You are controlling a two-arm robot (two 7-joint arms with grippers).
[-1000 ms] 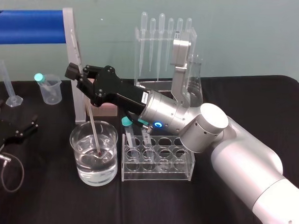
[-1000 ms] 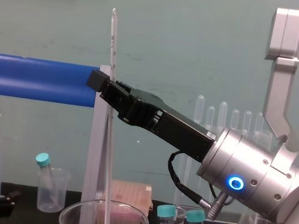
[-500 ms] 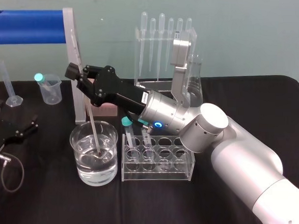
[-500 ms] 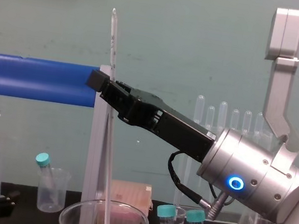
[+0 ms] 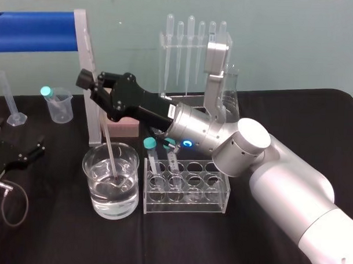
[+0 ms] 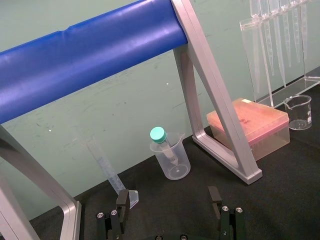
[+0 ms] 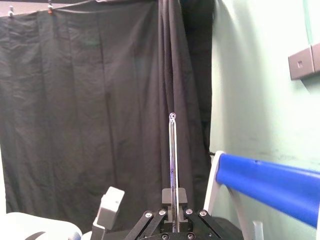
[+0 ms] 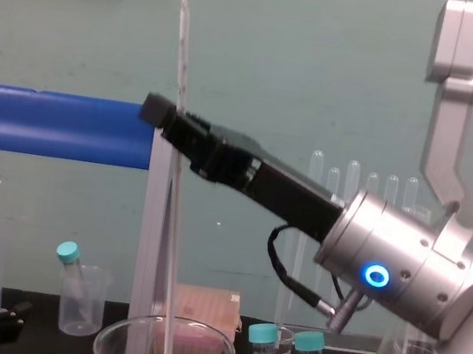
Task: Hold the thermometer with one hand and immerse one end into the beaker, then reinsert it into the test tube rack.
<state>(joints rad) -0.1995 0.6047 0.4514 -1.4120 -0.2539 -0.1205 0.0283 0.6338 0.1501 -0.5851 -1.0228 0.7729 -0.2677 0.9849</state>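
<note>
The thermometer (image 5: 108,144) is a long whitish rod, steeply upright, its lower end inside the beaker (image 5: 86,162) of clear water at the table's front left. My right gripper (image 5: 98,86) is shut on the rod's middle, above the beaker. In the chest view the rod (image 8: 184,71) rises well past the gripper (image 8: 174,120), with the beaker rim (image 8: 109,341) below. The right wrist view shows the thermometer (image 7: 172,150) standing out of the shut gripper (image 7: 173,202). The clear test tube rack (image 5: 186,189) stands right of the beaker. My left gripper (image 6: 168,200) rests open at the far left (image 5: 28,154).
Two teal-capped tubes (image 5: 150,144) stand in the rack's left end. Behind are a pipette stand (image 5: 194,51), a conical flask (image 5: 230,93), a pink box (image 5: 127,129), a blue bar frame (image 5: 35,31), a small plastic beaker (image 5: 58,106) and a measuring cylinder (image 5: 9,100). A cable (image 5: 11,204) loops at front left.
My right gripper has risen a little and carried the thermometer upward; its lower end is still inside the beaker. The left arm has not moved.
</note>
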